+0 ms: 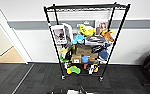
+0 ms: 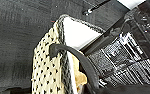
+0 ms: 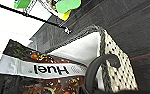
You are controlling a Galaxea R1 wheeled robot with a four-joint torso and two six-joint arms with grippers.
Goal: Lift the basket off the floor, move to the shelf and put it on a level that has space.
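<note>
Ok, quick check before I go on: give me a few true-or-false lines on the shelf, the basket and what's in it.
1. The shelf stands on dark carpet against a pale wall. True.
2. The shelf's top level is piled with toys. False: it looks bare; the toys and boxes sit on the lower tiers.
3. The basket has a cream-and-black checkered weave and a white liner. True.
4. The basket is empty. False: a dark pouch labelled Huel sits in it.
5. The basket has dark loop handles. True.
6. The shelf has solid wooden legs. False: it is a black wire rack on small caster wheels.
</note>
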